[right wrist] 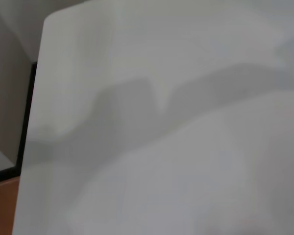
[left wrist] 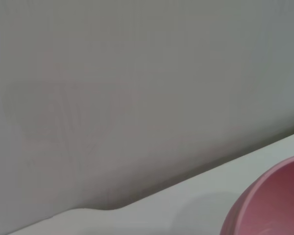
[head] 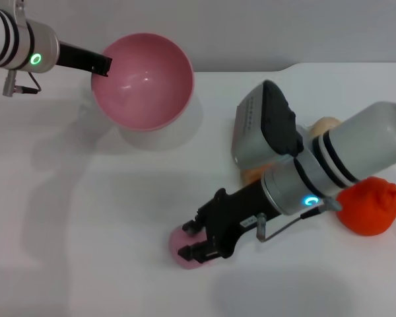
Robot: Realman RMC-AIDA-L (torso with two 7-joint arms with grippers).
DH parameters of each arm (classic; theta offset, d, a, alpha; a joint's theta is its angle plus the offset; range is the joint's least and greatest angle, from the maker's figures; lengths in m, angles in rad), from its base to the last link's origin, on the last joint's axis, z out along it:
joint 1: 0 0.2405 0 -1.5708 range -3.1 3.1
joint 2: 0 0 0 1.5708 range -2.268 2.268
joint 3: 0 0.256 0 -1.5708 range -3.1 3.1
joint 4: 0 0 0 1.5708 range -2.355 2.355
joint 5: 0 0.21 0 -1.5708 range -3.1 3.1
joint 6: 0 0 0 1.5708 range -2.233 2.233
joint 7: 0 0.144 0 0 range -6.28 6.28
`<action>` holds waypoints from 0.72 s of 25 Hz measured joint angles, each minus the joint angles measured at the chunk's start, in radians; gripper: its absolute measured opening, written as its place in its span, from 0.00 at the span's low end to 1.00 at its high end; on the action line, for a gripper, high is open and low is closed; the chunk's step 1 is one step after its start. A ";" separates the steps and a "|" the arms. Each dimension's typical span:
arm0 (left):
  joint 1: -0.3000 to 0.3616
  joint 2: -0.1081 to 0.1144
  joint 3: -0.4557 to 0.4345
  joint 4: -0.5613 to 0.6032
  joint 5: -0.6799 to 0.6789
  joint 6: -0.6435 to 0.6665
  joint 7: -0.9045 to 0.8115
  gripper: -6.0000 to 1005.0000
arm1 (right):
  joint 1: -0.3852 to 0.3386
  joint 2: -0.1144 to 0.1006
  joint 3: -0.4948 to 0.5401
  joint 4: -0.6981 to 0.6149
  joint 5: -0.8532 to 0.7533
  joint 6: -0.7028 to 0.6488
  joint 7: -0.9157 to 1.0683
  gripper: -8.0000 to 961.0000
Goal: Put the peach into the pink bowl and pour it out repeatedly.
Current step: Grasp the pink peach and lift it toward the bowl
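Nearest to us, our right claw is low over the white worktop, and the peach lies directly under it, between its two black fingers. The fingers stand on either side of the fruit, but we cannot tell if they already press on it or are only spread around it. We judge the peach to be light and a little soft, with a smooth round skin, so it may roll or slip out if it is pinched off-centre. The best hold is across its widest part, with gentle force.

Behind the right claw, along its arm, an orange-red fruit sits on the worktop, and a beige ball shows partly behind the wrist.

Farthest away, well apart from the right claw, our left claw is clenched on the rim of the pink bowl. The bowl is tilted with its mouth toward us, and it is empty. It looks stiff, glossy and light.
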 joint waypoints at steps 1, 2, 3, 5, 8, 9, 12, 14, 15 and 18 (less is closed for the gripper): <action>0.000 0.000 0.000 0.000 0.000 0.000 0.000 0.05 | -0.001 0.000 -0.005 0.004 0.000 0.003 0.000 0.39; 0.000 -0.001 0.001 0.000 0.000 0.000 0.000 0.05 | -0.003 0.001 -0.012 0.006 0.001 0.010 0.000 0.39; 0.000 -0.003 0.010 0.000 0.000 0.000 0.000 0.05 | -0.005 0.001 -0.015 0.007 0.001 0.015 0.000 0.39; 0.000 -0.004 0.017 0.000 0.000 0.000 0.000 0.05 | -0.008 0.002 -0.018 0.013 0.001 0.028 0.001 0.38; 0.000 -0.004 0.023 0.002 0.000 0.000 0.000 0.05 | -0.005 0.002 -0.018 0.035 0.002 0.054 0.011 0.38; 0.000 -0.006 0.029 0.003 0.000 0.002 0.000 0.05 | -0.003 0.002 -0.018 0.042 0.002 0.065 0.015 0.38; 0.000 -0.007 0.030 0.003 0.000 0.002 0.000 0.05 | -0.001 0.002 -0.018 0.054 0.002 0.087 0.017 0.38; -0.001 -0.008 0.032 0.003 0.000 0.002 0.000 0.05 | -0.001 0.002 -0.018 0.056 0.002 0.096 0.017 0.38; -0.001 -0.008 0.032 0.003 0.000 0.002 0.000 0.05 | -0.001 0.002 -0.019 0.056 0.000 0.101 0.018 0.38; -0.001 -0.008 0.032 0.003 0.000 0.002 -0.001 0.05 | 0.003 0.001 -0.020 0.061 -0.005 0.116 0.025 0.38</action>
